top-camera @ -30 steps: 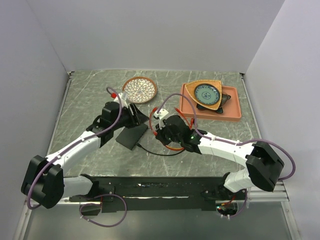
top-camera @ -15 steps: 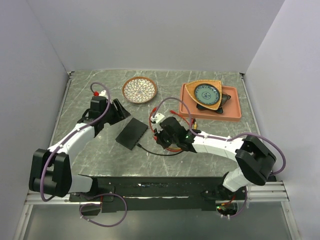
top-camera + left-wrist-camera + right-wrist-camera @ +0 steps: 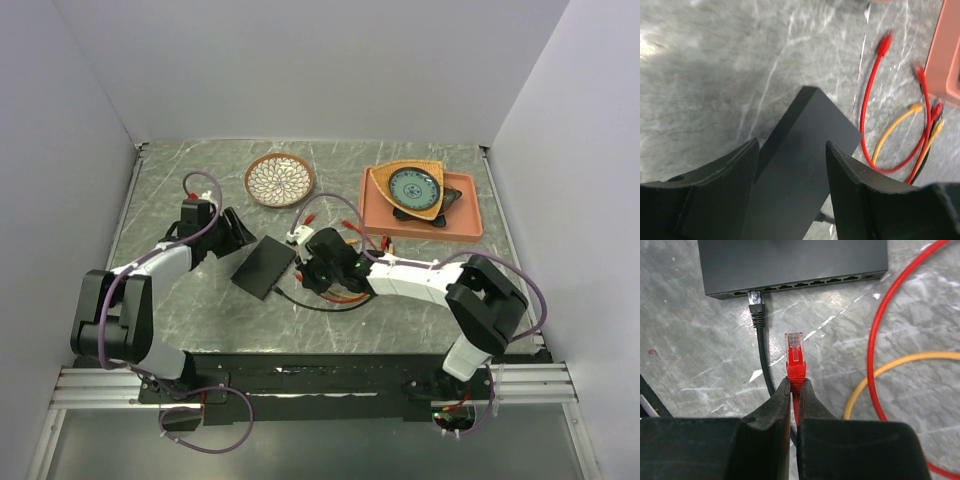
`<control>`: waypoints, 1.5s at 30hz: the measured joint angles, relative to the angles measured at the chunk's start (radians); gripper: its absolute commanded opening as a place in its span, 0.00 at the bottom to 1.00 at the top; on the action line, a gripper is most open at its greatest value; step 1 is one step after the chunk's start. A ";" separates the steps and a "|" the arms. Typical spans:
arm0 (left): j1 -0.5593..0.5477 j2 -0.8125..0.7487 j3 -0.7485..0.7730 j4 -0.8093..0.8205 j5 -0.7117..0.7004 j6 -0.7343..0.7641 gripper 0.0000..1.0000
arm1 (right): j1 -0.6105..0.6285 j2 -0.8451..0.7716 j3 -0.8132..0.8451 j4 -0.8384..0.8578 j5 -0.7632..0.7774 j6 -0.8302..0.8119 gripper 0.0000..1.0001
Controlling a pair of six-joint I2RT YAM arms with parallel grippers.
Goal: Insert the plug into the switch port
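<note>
Pinching the boot of the red network plug (image 3: 794, 347), the right gripper (image 3: 794, 384) has its two black fingers pressed together on it, so that the plug's clear plastic tip juts straight out ahead of the fingertips. Directly ahead, apart from the tip by a short stretch of bare grey marbled table (image 3: 690, 355), lies the flat matte-black rectangular switch (image 3: 790, 262), its row of small sockets facing the plug. The switch's long axis runs across the right wrist view, square to the line of the plug, so the coming move looks like a plain push forward along that line. A black cable (image 3: 758, 315) already sits in a socket near the left end of the row, and the plug points just to the right of it, probably at the next free socket, though the sockets are too small here to be sure of the alignment. A red cable (image 3: 875, 330) and a yellow cable (image 3: 890, 362) loop over the table to the right, clear of the path. The right arm is plainly the nearer to the socket edge; the left gripper (image 3: 792, 145) hangs with its jaws spread over the switch's opposite end, holding nothing, and whether it touches the box cannot be told
</note>
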State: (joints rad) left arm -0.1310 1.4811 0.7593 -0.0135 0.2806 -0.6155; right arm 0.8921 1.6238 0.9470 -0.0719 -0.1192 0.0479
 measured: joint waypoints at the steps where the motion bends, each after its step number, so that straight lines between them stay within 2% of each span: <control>1: 0.000 0.002 -0.012 0.015 0.011 0.002 0.60 | 0.000 0.013 0.006 -0.004 -0.005 -0.005 0.00; 12: 0.000 0.108 -0.049 0.101 0.079 0.003 0.52 | 0.011 0.152 0.110 -0.074 -0.021 -0.034 0.00; 21: 0.003 0.121 -0.066 0.130 0.122 0.003 0.53 | 0.036 0.224 0.187 -0.122 -0.001 -0.074 0.00; 45: 0.005 0.118 -0.081 0.148 0.132 0.013 0.52 | 0.076 0.260 0.212 -0.146 0.091 -0.067 0.00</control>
State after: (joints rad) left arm -0.1257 1.5990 0.6785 0.1349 0.4122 -0.6022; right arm 0.9680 1.8839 1.1587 -0.2184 -0.0284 -0.0189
